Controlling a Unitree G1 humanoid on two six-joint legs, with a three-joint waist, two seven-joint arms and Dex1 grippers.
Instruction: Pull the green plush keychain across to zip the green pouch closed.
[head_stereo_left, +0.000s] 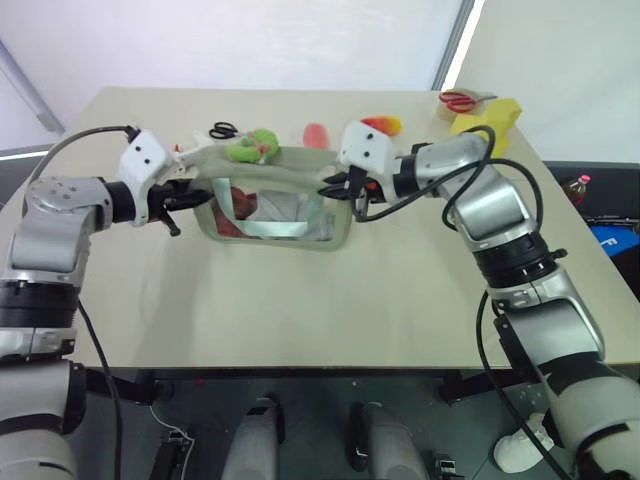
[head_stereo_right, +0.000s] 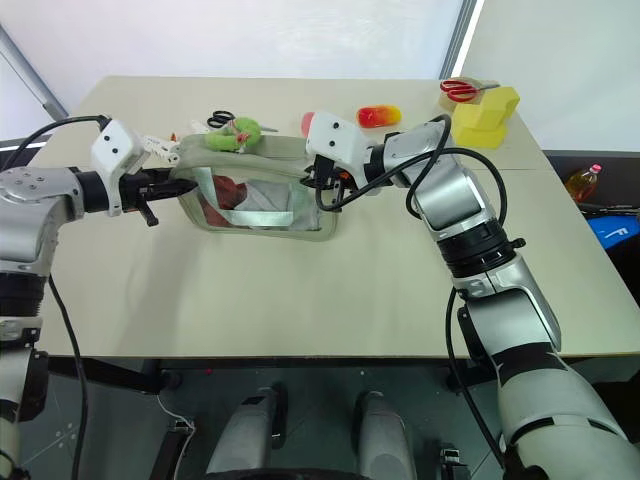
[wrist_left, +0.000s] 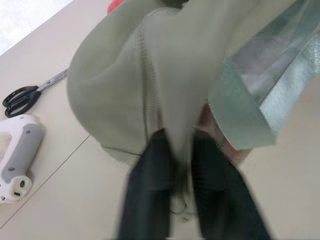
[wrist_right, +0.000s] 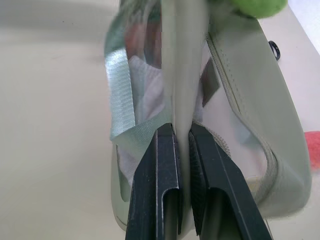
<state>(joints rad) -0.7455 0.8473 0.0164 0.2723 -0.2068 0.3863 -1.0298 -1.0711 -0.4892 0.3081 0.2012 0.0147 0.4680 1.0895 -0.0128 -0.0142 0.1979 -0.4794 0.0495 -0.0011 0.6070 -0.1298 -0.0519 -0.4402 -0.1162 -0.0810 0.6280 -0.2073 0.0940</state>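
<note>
The green pouch (head_stereo_left: 275, 205) stands in the middle of the tabletop (head_stereo_left: 300, 300), toward the far edge. The left gripper (wrist_left: 177, 150) is clamped on its left end fabric, and the right gripper (wrist_right: 182, 137) pinches its right end. The green plush keychain (head_stereo_left: 252, 146) lies on the pouch's top, near its left end. Behind it lie black scissors (head_stereo_left: 223, 130) and a pink blob (head_stereo_left: 316, 134); a yellow block (head_stereo_left: 488, 117) sits at the far right corner.

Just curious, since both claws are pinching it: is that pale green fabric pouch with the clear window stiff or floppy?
Probably floppy: the pale green fabric pouch folds and puckers between the right gripper and at the left gripper. Likely light; its thin walls sag.
</note>
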